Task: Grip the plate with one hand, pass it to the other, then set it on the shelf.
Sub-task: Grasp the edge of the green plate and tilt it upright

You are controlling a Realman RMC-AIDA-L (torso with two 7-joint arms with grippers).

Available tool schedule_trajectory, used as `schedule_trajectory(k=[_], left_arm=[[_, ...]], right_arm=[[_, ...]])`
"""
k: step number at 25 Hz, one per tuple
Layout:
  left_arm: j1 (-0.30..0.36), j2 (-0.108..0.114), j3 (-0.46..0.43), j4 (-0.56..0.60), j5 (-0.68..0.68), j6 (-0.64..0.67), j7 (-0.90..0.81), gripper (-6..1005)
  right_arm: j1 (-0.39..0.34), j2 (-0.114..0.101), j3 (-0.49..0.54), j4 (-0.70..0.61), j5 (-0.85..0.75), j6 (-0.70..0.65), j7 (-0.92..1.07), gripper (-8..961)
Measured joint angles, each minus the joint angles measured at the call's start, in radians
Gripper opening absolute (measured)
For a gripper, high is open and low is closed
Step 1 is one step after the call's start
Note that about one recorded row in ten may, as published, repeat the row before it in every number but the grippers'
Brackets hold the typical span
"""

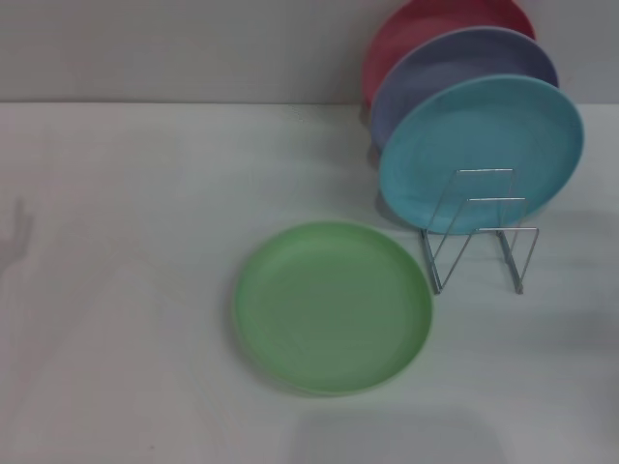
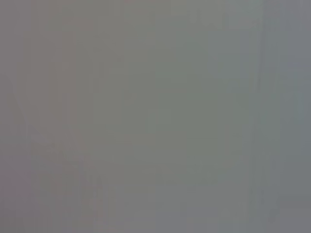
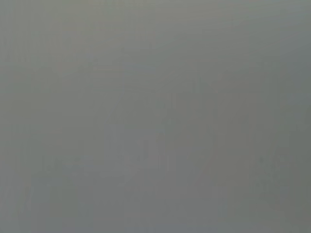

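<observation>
The light green plate [image 1: 333, 306] lies flat on the white table [image 1: 126, 242], near the middle front in the head view. Just behind it to the right stands the shelf [image 1: 481, 232], a small silver wire rack with its front loops bare. Neither gripper shows in the head view. Both wrist views hold only a plain grey surface, with no fingers and no object in them.
Three plates stand on edge in the rack's rear slots: a turquoise-blue plate [image 1: 481, 153] in front, a lavender plate [image 1: 455, 68] behind it and a red plate [image 1: 426, 24] at the back. A grey wall runs behind the table.
</observation>
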Motion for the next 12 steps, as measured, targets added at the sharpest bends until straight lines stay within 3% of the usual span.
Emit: schedule_trajectory(k=[12], left_arm=[[-0.028,0.003,0.011,0.001,0.007,-0.042,-0.014,720]], right_arm=[[0.001,0.000,0.001,-0.011,0.000,0.003,0.000,608]])
